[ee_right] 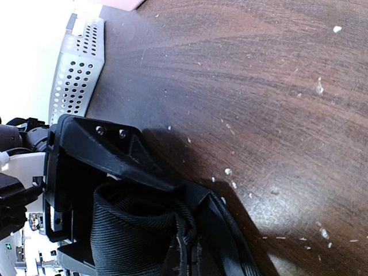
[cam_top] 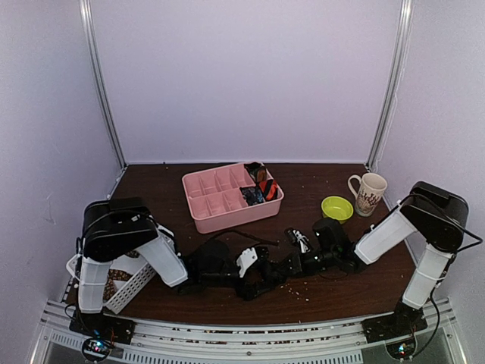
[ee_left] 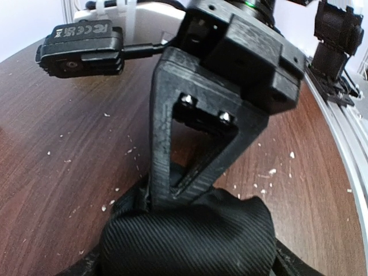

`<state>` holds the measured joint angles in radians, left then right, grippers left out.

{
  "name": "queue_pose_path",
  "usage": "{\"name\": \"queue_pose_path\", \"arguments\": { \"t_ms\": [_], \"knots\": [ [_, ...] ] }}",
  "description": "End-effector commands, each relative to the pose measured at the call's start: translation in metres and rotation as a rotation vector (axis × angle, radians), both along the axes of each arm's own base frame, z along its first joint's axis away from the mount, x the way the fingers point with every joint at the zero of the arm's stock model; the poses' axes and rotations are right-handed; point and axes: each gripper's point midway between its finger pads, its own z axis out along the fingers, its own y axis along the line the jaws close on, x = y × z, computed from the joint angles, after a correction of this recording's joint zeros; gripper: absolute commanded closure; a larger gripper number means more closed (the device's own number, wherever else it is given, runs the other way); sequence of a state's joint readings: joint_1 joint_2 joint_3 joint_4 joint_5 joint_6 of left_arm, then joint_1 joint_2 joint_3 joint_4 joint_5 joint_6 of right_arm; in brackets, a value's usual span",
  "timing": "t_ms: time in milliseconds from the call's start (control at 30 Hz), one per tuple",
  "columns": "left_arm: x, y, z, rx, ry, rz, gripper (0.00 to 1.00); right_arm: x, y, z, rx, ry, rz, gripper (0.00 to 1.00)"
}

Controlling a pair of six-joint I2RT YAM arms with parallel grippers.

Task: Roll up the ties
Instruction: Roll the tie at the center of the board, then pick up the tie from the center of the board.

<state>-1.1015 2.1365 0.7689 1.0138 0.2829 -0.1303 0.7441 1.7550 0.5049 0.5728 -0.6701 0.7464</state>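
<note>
black tie coil point(ee_right: 144, 230), within left tool point(ee_right: 123, 218)

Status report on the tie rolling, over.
Right gripper shut on black tie. Left gripper open, jaws straddling its coil. Coil formed, loose end trailing. Pink tray behind, nothing blocking.

Overhead view: bright, even light; pale walls tinted lilac; soft, short shadows under the arms on the dark table point(cam_top: 311, 178); slightly grainy.
Left wrist view: upper corners blown white; mild sheen on the wood; the black tie point(ee_left: 184, 241) at bottom shows its weave clearly; right edge bows.
Right wrist view: left edge overexposed; broad glare lower right; dark shadow beside the fabric.
</note>
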Motion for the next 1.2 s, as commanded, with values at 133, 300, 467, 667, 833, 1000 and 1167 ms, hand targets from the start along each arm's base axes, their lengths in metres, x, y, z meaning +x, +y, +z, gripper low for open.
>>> {"name": "queue_pose_path", "arguments": {
  "t_ms": [133,300,467,667,833,1000,1167],
  "knots": [
    [0.010,-0.015,0.021,-0.095,0.034,0.046,0.24,-0.020,-0.026,-0.044,-0.187,0.099,-0.033,1.00],
    [0.012,-0.018,0.012,-0.028,0.047,0.048,0.31,-0.023,-0.024,-0.041,-0.242,0.070,-0.011,1.00],
    [0.005,-0.010,-0.006,0.060,0.026,0.008,0.57,-0.025,-0.022,-0.035,-0.248,0.061,0.000,1.00],
    [-0.015,0.017,-0.042,0.190,0.001,-0.064,0.71,-0.017,-0.025,-0.006,-0.178,0.046,-0.014,0.80],
    [-0.018,0.028,-0.057,0.251,-0.028,-0.082,0.75,-0.006,-0.028,0.015,-0.083,0.079,-0.037,0.52],
    [-0.018,0.029,-0.059,0.254,-0.034,-0.085,0.75,-0.012,-0.026,0.006,-0.075,0.150,-0.021,0.32],
    [-0.017,0.030,-0.060,0.257,-0.037,-0.079,0.75,-0.032,-0.005,0.002,-0.061,0.189,0.061,0.34]
  ]
}}
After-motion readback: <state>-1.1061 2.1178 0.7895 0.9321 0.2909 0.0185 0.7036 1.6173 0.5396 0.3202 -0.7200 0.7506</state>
